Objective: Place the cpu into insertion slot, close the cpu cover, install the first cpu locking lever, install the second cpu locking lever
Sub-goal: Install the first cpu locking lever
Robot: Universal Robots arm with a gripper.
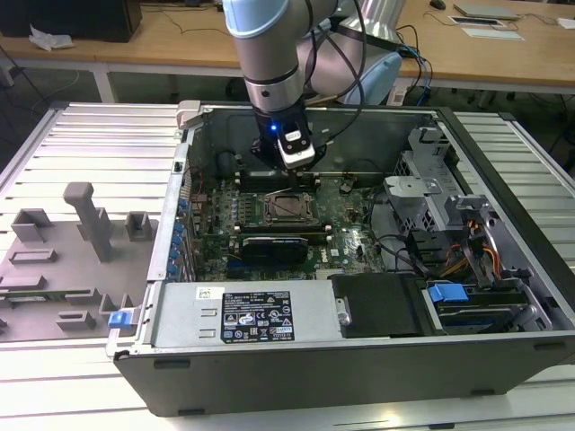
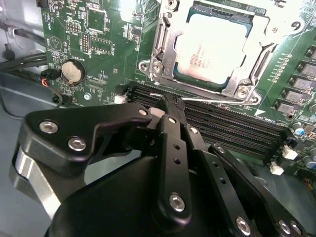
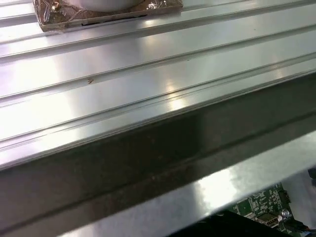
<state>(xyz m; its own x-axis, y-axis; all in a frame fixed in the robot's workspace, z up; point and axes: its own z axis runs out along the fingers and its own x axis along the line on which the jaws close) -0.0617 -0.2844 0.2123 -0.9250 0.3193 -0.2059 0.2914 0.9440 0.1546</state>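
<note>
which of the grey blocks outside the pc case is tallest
The T-topped post, on the exterior view's left; it stands well above the low blocks around it.

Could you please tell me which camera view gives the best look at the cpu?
The second wrist view: the cpu lies close up, its pale metal top framed by the cpu cover. In the exterior view the cpu is a small square inside the case. The first wrist view faces the ribbed metal table.
</note>
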